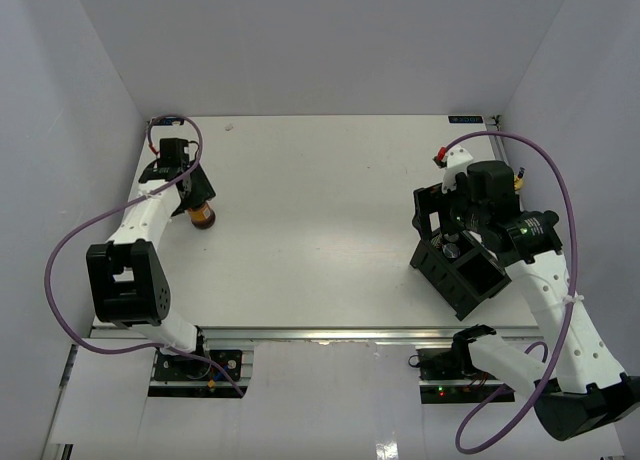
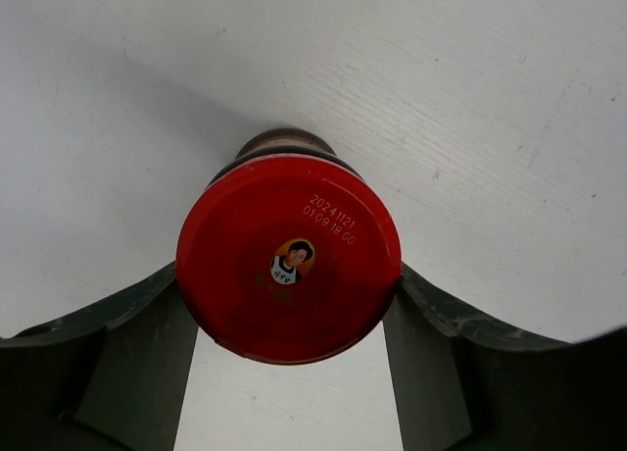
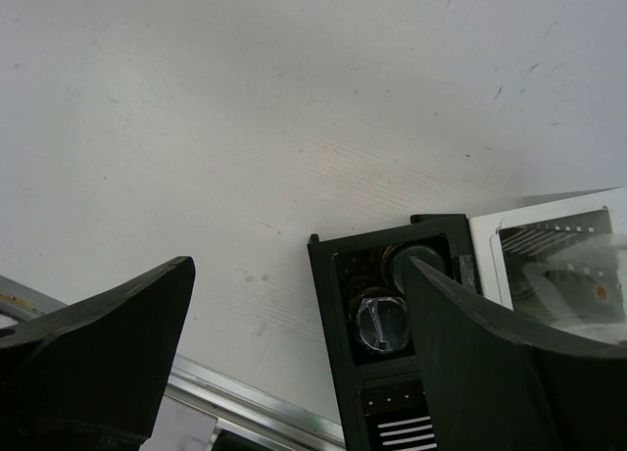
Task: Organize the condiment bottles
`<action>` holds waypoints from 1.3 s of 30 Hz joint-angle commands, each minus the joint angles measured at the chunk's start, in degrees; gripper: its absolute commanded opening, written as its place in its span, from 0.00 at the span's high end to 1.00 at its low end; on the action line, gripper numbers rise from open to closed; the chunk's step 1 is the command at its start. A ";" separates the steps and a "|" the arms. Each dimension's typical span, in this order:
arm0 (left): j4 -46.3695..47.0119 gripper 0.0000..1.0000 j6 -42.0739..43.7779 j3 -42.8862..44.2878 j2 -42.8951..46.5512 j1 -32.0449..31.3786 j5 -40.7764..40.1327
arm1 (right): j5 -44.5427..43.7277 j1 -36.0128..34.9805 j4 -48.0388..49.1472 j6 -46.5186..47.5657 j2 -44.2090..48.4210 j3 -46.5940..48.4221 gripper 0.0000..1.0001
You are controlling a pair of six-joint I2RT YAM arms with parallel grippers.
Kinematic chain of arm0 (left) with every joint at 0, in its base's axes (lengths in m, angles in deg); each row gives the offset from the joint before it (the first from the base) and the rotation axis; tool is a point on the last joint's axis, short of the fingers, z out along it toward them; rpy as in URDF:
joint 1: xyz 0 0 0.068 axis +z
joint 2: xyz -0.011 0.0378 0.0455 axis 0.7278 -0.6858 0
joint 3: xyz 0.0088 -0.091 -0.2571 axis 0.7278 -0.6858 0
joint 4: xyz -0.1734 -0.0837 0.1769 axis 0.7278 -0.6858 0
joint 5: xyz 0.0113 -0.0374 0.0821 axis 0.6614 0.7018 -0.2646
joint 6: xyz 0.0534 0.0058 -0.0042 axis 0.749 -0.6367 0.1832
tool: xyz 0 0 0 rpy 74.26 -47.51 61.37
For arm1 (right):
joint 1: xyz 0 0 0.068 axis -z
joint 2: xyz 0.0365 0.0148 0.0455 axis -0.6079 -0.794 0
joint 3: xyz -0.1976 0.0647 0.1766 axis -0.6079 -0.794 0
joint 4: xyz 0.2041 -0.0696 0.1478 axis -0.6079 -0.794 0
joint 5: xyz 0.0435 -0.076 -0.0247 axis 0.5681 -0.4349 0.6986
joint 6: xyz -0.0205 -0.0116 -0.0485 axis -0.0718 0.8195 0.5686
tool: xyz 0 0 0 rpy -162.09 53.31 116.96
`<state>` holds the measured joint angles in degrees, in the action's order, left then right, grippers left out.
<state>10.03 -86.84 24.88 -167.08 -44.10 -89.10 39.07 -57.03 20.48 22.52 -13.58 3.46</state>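
White table [image 1: 320, 230]: red-capped jar [image 1: 202, 218], black box [image 1: 466, 276].

White table [image 1: 320, 210] filled mid-frame; black open-topped box [image 1: 470, 275] sat on its right side, skewed to the edges; metal rail [image 1: 330, 332] ran along the table's lower edge.

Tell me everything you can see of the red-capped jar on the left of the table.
The red-capped jar stands upright on the white table, toward its left side. Its round, glossy red lid, metal by the look, carries a small printed portrait and a stamped code. Below it show a dark neck and a brownish body. The left gripper is shut on the lid, one finger against each side.
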 commanded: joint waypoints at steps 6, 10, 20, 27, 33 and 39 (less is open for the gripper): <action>-1.94 1.00 -2.96 0.68 1.76 -18.80 0.47 | 1.64 -0.27 3.34 0.69 -0.38 0.01 0.07; -3.47 1.00 -6.14 2.43 2.25 -29.84 -0.82 | 0.89 -0.27 2.95 0.49 -1.11 0.45 0.07; -2.57 1.00 -6.40 8.87 1.33 -54.36 -3.90 | -0.22 -0.27 3.29 -0.19 -0.88 -0.05 0.06; -3.93 1.00 -6.82 14.30 -6.32 -61.34 -7.54 | -1.00 -0.35 3.20 -0.31 -0.22 -0.70 0.06; -3.80 0.96 -6.81 16.23 -10.22 -63.26 -8.14 | -1.50 -0.29 3.59 -0.19 0.50 -1.69 0.06; -4.22 0.16 -7.19 16.45 -11.58 -64.06 -8.78 | -1.49 -0.30 3.85 -0.19 0.75 -2.09 0.06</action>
<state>5.18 -93.26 39.17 -179.04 -107.46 -95.75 38.13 -57.07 21.97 22.36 -14.02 1.64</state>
